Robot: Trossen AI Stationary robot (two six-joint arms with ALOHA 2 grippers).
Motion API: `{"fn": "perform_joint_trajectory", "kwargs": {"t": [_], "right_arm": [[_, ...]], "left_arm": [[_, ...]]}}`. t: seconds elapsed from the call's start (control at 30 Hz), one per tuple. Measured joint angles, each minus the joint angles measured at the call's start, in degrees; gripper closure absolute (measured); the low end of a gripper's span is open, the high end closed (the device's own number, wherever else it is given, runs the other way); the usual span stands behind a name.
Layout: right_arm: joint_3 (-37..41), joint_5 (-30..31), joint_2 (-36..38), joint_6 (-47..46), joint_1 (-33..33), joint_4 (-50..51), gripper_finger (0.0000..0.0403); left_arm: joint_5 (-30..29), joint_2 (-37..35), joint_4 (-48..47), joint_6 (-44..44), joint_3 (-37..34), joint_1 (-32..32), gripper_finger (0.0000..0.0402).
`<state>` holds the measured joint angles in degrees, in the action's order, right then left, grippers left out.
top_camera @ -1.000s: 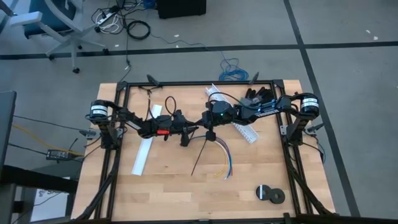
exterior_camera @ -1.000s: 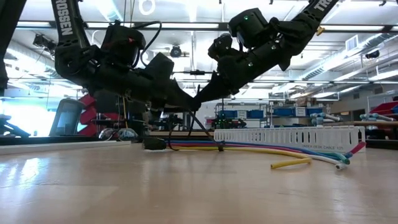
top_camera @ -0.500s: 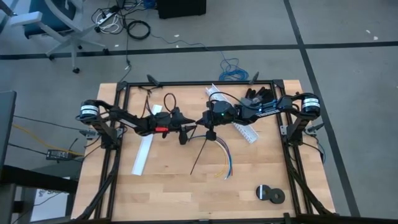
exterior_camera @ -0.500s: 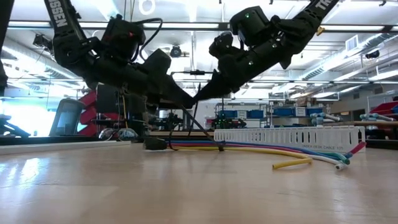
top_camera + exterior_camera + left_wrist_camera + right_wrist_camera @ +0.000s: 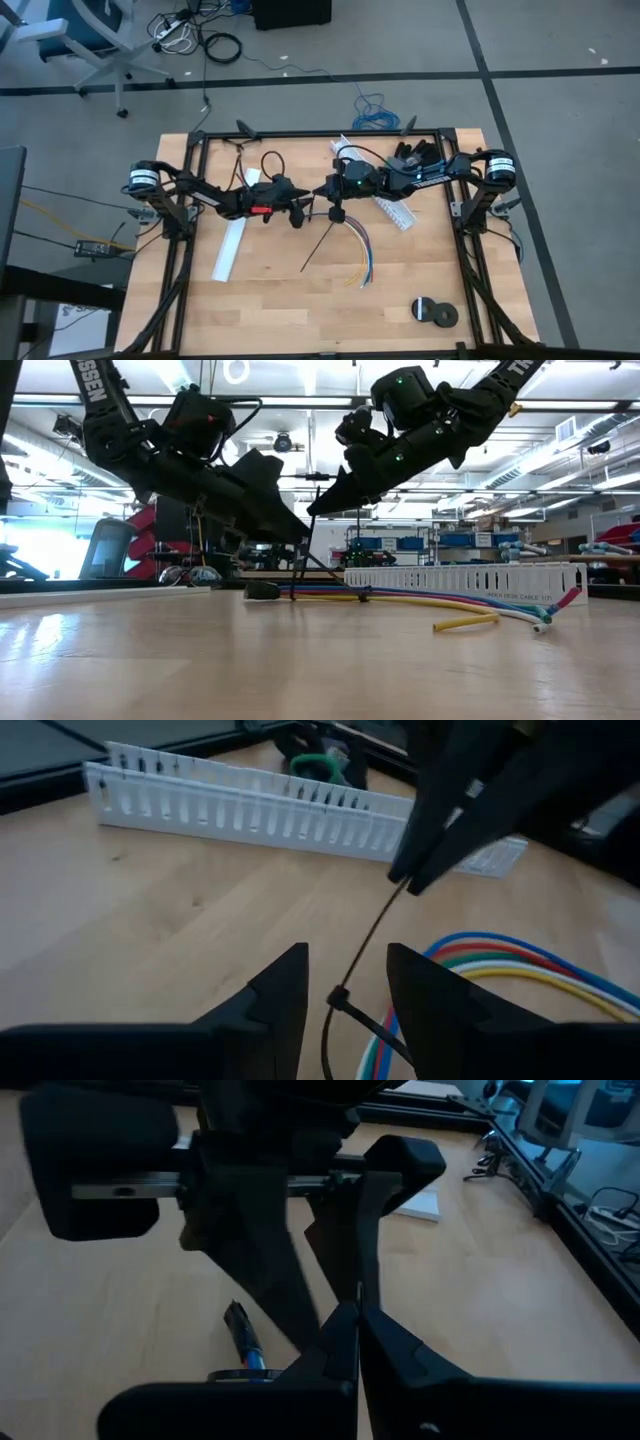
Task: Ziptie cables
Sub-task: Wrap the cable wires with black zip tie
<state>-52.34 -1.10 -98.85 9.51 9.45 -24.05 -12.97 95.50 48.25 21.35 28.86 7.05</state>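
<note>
1. Hard to make out: in the high view the point where my two grippers meet is a dark cluster at mid-table, and the finger positions cannot be read there. The small dark end of the cables [image 5: 263,590] shows only in the low and right wrist views.
2. My left gripper [image 5: 345,982] has its fingers apart. The left wrist view shows the ziptie [image 5: 372,935] running up between them without contact, its locking head low in the gap.
3. My right gripper [image 5: 358,1320] is pinched together on the ziptie's upper end, visible in the right wrist view and, from the other side, in the left wrist view.
4. The cables [image 5: 362,250] lie on the table [image 5: 270,290] below the grippers, fanning toward the near edge. The ziptie's free tail [image 5: 318,248] slants left and nearward.
5. Only the low view shows both arms angled down toward each other, tips raised above the wood.
6. The white slotted channel [image 5: 465,577] lies beyond the cables.
</note>
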Motion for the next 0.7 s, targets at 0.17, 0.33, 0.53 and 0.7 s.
{"fn": "perform_joint_trajectory", "kwargs": {"t": [0.17, 0.33, 0.53, 0.7], "right_arm": [[0.0, 0.0, 0.0, 0.03, 0.0, 0.14, 0.0403], [-0.04, -0.75, 0.0, 1.05, 0.0, 0.76, 0.0403], [-0.07, -5.1, 0.02, 1.63, 0.02, 3.85, 0.0403], [-0.07, -8.44, 0.02, 2.28, 0.02, 4.95, 0.0403]], "left_arm": [[-4.35, 0.02, -1.2, 3.31, 0.23, -2.44, 0.0254], [-6.56, -1.0, -10.71, 0.46, 3.36, -3.73, 0.0254], [-6.27, -4.31, -20.1, -5.12, 4.94, -3.67, 0.0254], [-2.71, -7.57, -21.69, -12.78, 4.72, -2.81, 0.0254]]}}
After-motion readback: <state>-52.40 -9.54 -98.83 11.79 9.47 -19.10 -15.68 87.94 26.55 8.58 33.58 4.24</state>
